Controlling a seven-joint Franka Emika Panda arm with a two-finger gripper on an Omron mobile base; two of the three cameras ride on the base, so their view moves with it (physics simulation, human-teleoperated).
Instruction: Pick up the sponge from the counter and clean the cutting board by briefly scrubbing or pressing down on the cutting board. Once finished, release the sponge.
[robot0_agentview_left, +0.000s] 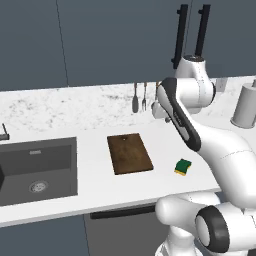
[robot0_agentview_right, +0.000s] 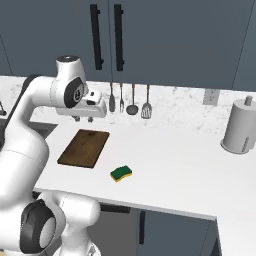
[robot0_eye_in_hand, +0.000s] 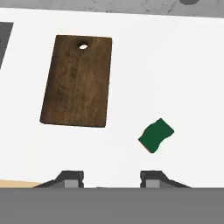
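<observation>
Fingers (robot0_eye_in_hand: 112, 177) spread wide, nothing btwn them, held high above the bench (robot0_agentview_right: 170, 155) w/ the hand well away from the back wall. In hand view both finger tips (robot0_eye_in_hand: 72, 177) show at bottom edge, well apart.

Sponge (robot0_agentview_left: 183, 167) lies flat on the bench, green side up, yellow base showing at its edge, untouched. It sits right of the cutting board (robot0_agentview_left: 129, 153), near but not touching, closer to the front edge. In right base view sponge (robot0_agentview_right: 121, 173) is in front of and right of the board (robot0_agentview_right: 84, 148); in hand view sponge (robot0_eye_in_hand: 156, 135) is skewed rel. to the board (robot0_eye_in_hand: 77, 81).

Board is dark brown, flat on bench, small hole near its far short edge, bare on top. Dark sink (robot0_agentview_left: 37, 170) inset to board's left. Utensils (robot0_agentview_right: 132, 100) hang on backsplash behind; paper towel roll (robot0_agentview_right: 241, 125) stands far right.
</observation>
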